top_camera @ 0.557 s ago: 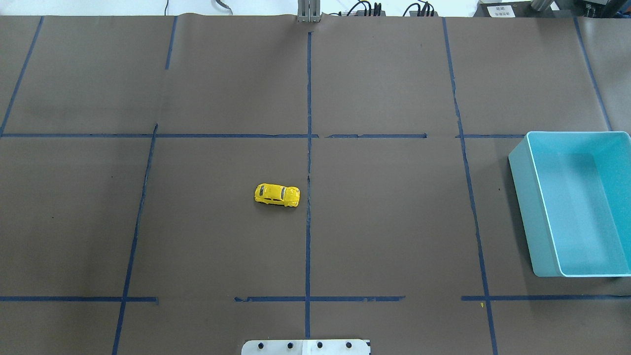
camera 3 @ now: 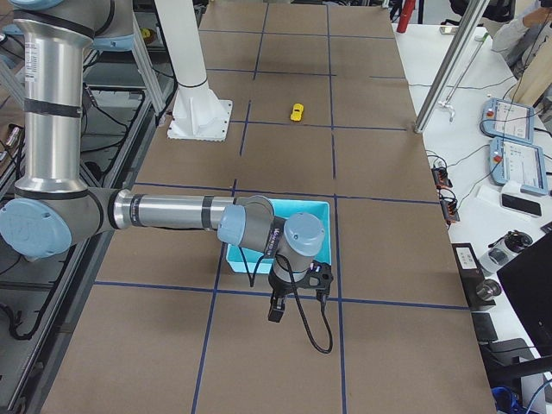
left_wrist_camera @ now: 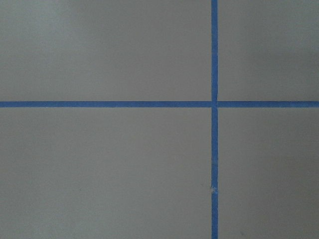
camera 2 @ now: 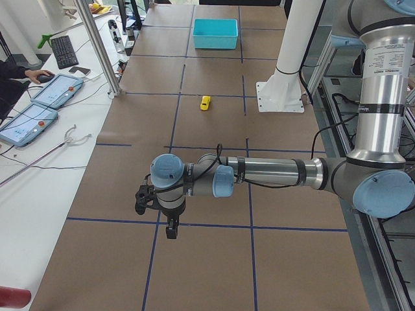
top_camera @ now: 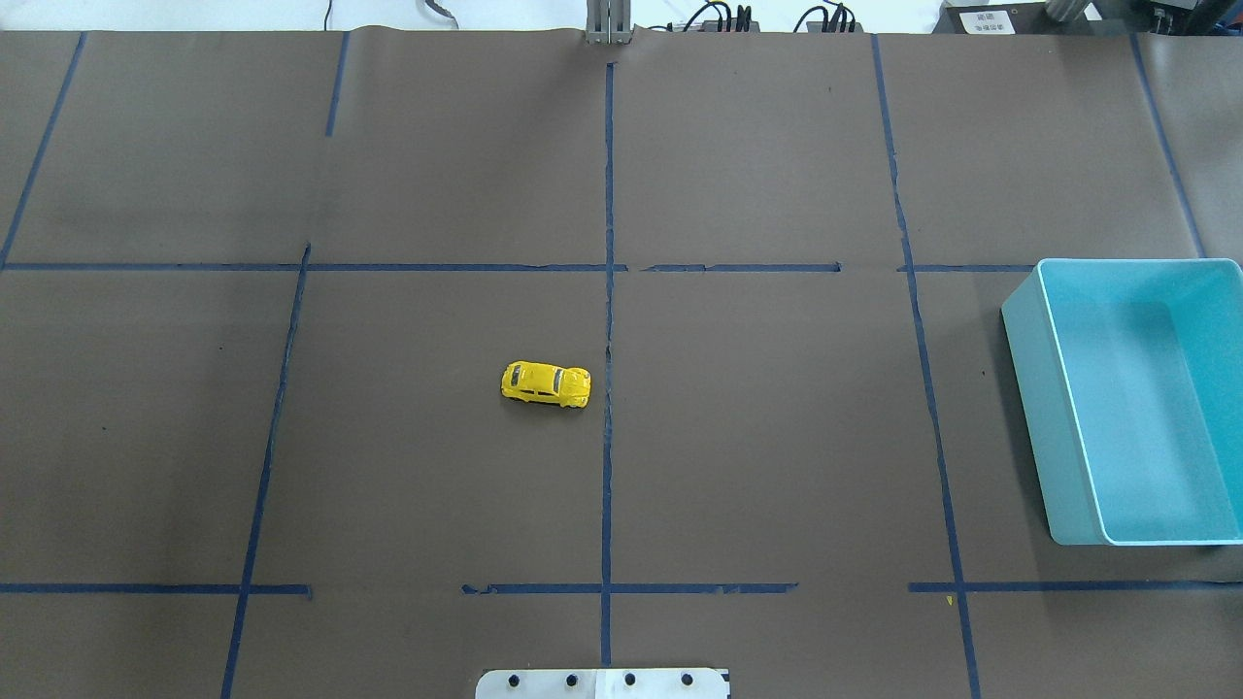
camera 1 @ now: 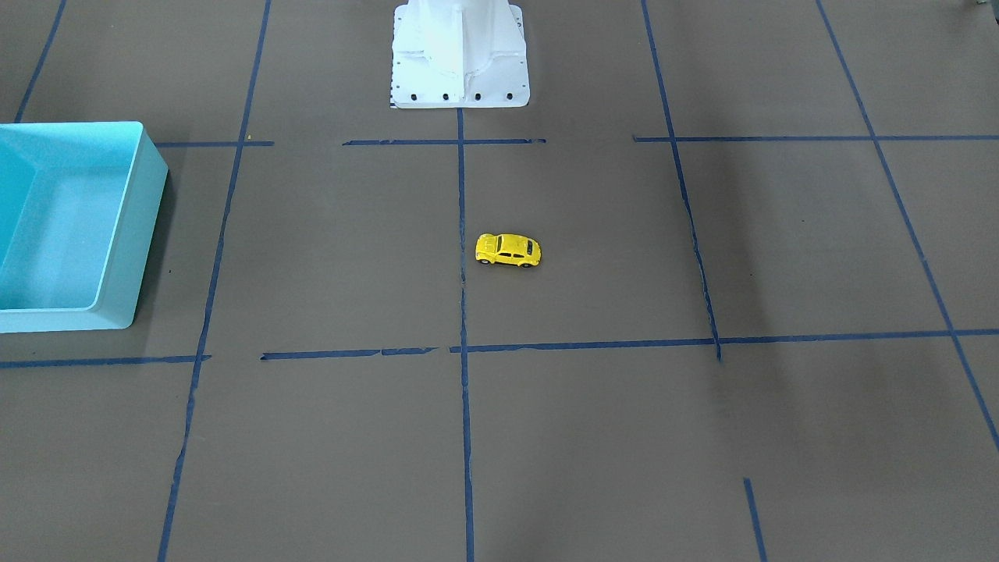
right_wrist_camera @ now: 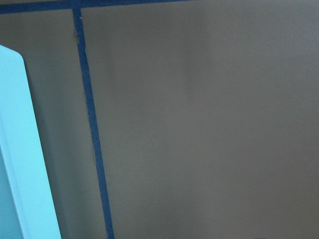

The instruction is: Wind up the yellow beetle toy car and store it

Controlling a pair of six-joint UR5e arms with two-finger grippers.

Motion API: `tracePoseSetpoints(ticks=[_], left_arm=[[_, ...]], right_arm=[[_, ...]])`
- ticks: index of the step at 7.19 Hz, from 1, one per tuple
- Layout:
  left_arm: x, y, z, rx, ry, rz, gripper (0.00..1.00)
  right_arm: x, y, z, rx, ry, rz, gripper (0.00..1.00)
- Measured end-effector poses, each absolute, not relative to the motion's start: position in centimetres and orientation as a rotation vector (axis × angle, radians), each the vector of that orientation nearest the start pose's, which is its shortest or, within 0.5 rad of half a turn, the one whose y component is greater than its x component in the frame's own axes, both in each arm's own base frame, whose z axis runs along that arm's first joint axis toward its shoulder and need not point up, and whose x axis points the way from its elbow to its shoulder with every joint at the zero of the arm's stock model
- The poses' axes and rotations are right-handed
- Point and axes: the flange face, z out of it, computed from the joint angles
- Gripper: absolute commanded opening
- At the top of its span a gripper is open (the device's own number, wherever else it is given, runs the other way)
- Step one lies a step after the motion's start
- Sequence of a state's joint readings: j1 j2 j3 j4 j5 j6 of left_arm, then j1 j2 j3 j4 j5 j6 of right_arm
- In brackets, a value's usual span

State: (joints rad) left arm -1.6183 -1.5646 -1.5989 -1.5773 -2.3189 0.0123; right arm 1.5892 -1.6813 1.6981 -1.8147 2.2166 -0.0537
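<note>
Yellow beetle toy car (top_camera: 546,384): sitting unmoved on the surface (top_camera: 777,437), so winding is not yet beginning; left hand (camera 2: 170,232) and right hand (camera 3: 276,312) hovering afar, whether clenched or released I cannot tell.

– What does the table (top_camera: 777,437) look like?
– It's covered in brown paper, and blue tape lines (top_camera: 608,194) divide it into squares. A white base (camera 1: 460,55) stands at the robot's edge.
– What lies on it?
– A yellow toy car (top_camera: 546,384) sits on its wheels out in front of the base. It is just beside the tape line running out from the base, on the robot's left of that line.
– Anything else?
– A turquoise bin (top_camera: 1039,427), open side up, sits well off to the robot's right of the base, far from the car.
</note>
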Motion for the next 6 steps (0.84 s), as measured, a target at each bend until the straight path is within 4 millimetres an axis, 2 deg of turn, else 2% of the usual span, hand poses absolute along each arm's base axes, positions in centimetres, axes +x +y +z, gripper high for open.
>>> tracePoseSetpoints(ticks=[6], left_arm=[[-8.98,-49.1,65.33,0.046,0.733,-0.023,0.99]], right_arm=[[8.12,-42.23,67.95,-0.198,-0.65,0.04,1.0]])
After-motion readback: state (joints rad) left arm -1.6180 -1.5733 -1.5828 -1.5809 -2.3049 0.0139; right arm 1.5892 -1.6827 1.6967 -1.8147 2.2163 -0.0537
